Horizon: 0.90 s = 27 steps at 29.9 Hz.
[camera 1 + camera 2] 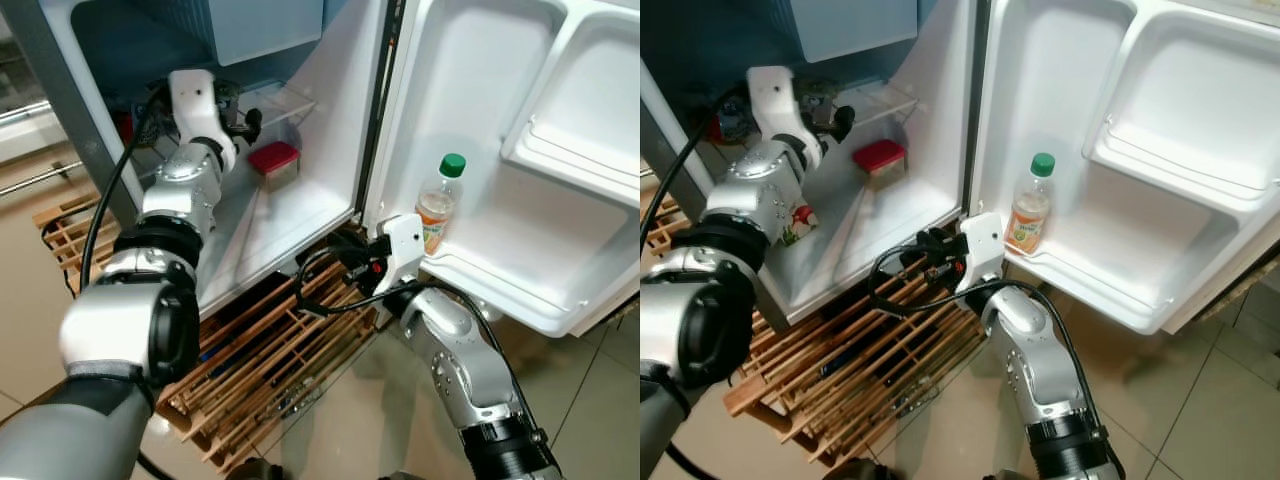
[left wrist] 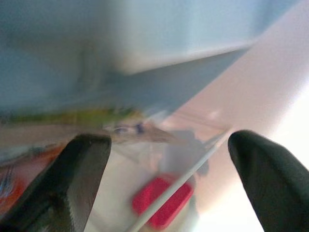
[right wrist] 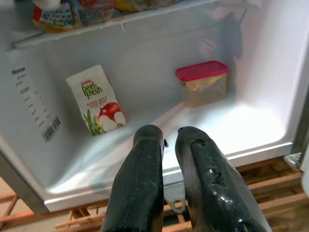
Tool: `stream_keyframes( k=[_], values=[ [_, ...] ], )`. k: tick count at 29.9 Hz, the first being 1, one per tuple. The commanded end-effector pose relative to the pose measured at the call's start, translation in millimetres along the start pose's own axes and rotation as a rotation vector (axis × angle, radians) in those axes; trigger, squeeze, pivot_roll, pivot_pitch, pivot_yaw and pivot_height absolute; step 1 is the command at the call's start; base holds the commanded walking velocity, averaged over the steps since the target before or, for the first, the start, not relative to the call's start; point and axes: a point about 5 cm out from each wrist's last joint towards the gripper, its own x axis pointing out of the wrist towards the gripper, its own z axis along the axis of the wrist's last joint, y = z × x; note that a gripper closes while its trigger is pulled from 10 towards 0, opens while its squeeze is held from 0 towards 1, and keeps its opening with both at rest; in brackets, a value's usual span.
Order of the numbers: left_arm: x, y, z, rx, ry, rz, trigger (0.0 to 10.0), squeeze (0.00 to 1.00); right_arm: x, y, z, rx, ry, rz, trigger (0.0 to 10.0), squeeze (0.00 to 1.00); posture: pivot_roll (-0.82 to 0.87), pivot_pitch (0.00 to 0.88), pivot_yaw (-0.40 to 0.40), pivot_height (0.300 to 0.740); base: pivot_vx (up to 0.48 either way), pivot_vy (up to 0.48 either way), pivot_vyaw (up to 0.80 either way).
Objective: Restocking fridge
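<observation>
left claw (image 2: 166,181) open, inside fridge (image 1: 300,215) | right claw (image 3: 176,188) closed, empty | bottle (image 1: 440,202) on door shelf

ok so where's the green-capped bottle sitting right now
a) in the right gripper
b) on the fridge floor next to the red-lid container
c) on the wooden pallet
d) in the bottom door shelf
d: the green-capped bottle stands upright in the bottom door shelf, apart from the right gripper.

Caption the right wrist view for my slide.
Right end effector shut, facing juice carton and red-lidded tub in the fridge.
</observation>
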Motion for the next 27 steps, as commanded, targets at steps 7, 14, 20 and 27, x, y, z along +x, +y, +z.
stream_keyframes(
  k=[7,14,20,27],
  values=[
    [-53.4,-39.0,-16.5,0.046,0.02,-0.274,10.0,0.0,-2.6,-12.7,3.1,-0.004,-0.035,-0.088,10.0,0.0,-0.07,0.0,0.034,0.714,0.0,0.0,0.0],
    [-94.9,-47.1,-35.3,0.01,0.018,-0.321,10.0,0.0,-13.6,-25.7,3.9,-0.025,-0.049,-0.159,10.0,0.0,-0.06,0.0,0.017,0.714,0.0,0.0,0.0],
    [-144.4,-41.9,-63.9,0.023,0.021,-0.264,10.0,0.0,-27.6,-45.5,5.9,-0.045,-0.072,-0.289,10.0,0.0,-0.06,0.0,0.006,0.714,0.0,0.0,0.0],
    [-175.0,-11.6,-101.0,-0.144,0.165,0.057,10.0,0.0,-57.7,-63.1,4.8,-0.056,-0.148,-0.529,10.0,0.0,-0.06,0.0,-0.024,0.714,0.0,0.0,0.0]
  ],
)
